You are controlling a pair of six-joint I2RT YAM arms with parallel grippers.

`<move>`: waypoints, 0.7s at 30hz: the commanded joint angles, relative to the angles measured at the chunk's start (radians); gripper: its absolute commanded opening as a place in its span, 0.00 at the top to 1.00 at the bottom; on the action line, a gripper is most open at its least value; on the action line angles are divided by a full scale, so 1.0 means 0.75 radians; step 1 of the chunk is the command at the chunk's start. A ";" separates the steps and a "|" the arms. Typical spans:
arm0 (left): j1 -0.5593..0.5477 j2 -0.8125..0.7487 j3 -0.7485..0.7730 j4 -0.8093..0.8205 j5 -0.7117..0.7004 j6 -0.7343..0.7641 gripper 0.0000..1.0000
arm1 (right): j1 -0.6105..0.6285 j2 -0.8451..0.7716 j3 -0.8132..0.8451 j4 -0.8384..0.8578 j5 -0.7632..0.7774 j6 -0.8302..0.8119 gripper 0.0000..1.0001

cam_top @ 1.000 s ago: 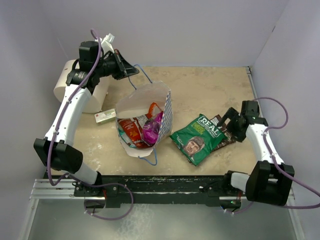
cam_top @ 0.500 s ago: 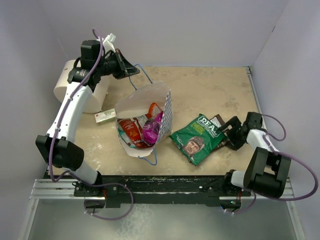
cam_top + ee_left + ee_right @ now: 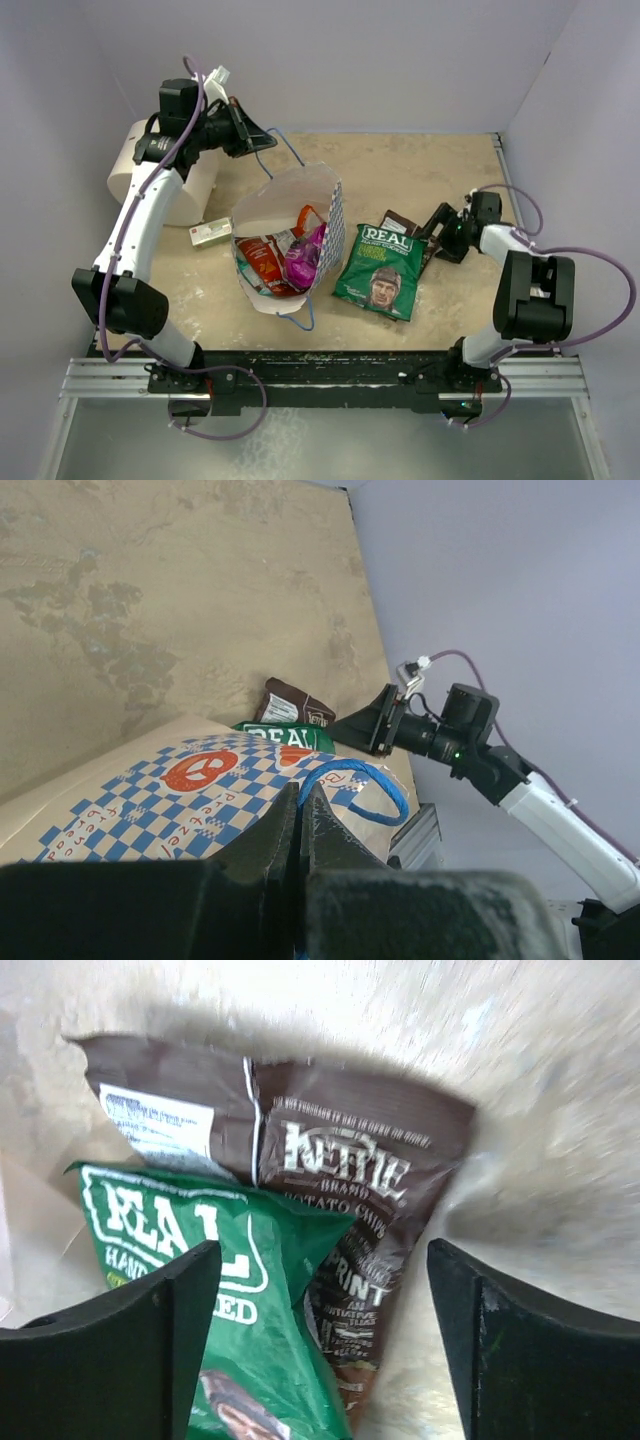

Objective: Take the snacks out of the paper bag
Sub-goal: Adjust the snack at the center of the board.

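The paper bag (image 3: 318,195) lies open in the middle of the table, and it also shows in the left wrist view (image 3: 150,790). My left gripper (image 3: 262,140) (image 3: 300,795) is shut on its blue cord handle (image 3: 352,777) and holds it up at the back. Inside lie a red-orange packet (image 3: 262,262), a magenta packet (image 3: 303,255), an orange one (image 3: 311,216) and a teal one (image 3: 244,268). A green packet (image 3: 382,272) (image 3: 200,1290) and a dark brown packet (image 3: 405,232) (image 3: 350,1160) lie on the table right of the bag. My right gripper (image 3: 440,226) (image 3: 320,1350) is open and empty, low over their right edges.
A big white cylinder (image 3: 150,180) stands at the back left, behind my left arm. A small flat whitish box (image 3: 211,234) lies left of the bag. Lilac walls close the table at the back and on both sides.
My right gripper swung toward the back and left. The green and brown packets shifted left and turned, closer to the bag. My left gripper holds the handle as before.
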 commanded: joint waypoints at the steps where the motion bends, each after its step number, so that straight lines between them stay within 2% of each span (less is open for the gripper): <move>1: 0.013 -0.020 0.023 0.029 0.023 0.026 1.00 | 0.013 -0.026 0.250 -0.288 0.360 -0.307 0.11; 5: 0.013 -0.028 -0.001 0.042 0.029 0.012 1.00 | 0.048 -0.005 0.409 -0.345 0.371 -0.471 0.11; 8: 0.013 -0.029 0.003 0.050 0.027 0.009 1.00 | 0.055 0.043 0.407 -0.384 0.203 -0.380 0.17; 10: 0.013 -0.029 0.007 0.054 0.023 0.007 1.00 | 0.055 0.038 0.349 -0.325 0.132 -0.279 0.26; 11: 0.013 -0.029 0.008 0.056 0.024 0.003 1.00 | 0.055 0.035 0.314 -0.271 0.088 -0.239 0.35; 13: 0.013 -0.024 0.006 0.057 0.027 -0.003 1.00 | 0.053 0.060 0.255 -0.221 -0.011 -0.166 0.47; 14: 0.013 -0.021 0.004 0.059 0.029 -0.004 1.00 | 0.053 0.084 0.251 -0.209 -0.017 -0.155 0.49; 18: 0.013 -0.022 0.002 0.059 0.031 -0.008 1.00 | 0.053 0.179 0.254 -0.173 0.010 -0.158 0.51; 21: 0.013 -0.026 0.006 0.057 0.029 -0.005 1.00 | 0.049 0.217 0.262 -0.183 0.011 -0.167 0.45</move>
